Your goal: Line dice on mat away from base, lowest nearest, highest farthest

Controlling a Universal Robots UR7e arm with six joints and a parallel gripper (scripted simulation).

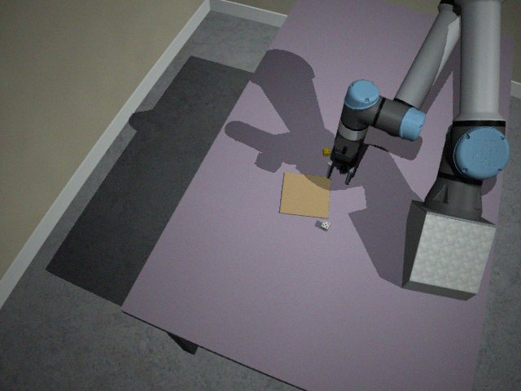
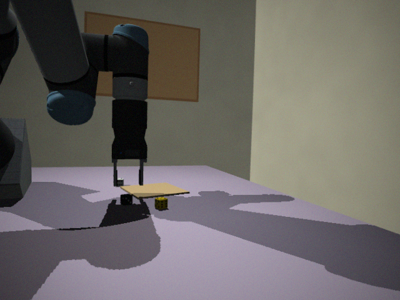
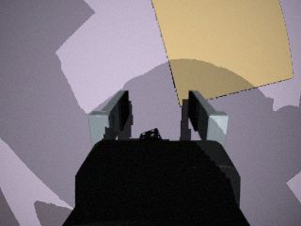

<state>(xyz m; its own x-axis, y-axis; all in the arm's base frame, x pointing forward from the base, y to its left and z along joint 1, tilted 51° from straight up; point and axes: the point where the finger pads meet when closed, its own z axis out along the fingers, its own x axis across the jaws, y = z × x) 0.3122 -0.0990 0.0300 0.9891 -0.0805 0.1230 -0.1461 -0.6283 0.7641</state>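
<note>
Gripper (image 1: pixel 338 181) (image 2: pixel 128 185) (image 3: pixel 158 103) open, fingers spread, nothing held. Top view: arm (image 1: pixel 429 63) (image 2: pixel 51 42) reaches out past the base-side corner of the mat (image 1: pixel 305 195) (image 2: pixel 155 190) (image 3: pixel 226 42); yellow die (image 1: pixel 326 151) (image 2: pixel 160 203) and white die (image 1: pixel 326 225) (image 2: pixel 120 182) off opposite edges. Exterior: wrist upright, fingers pointing straight down above table height; black die (image 2: pixel 126 199) (image 3: pixel 150 135) on the table, off the mat. Wrist view: black die mostly hidden by the gripper's body, mat corner near one fingertip.

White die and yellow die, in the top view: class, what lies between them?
The tan mat lies between them, as the top view shows.
</note>
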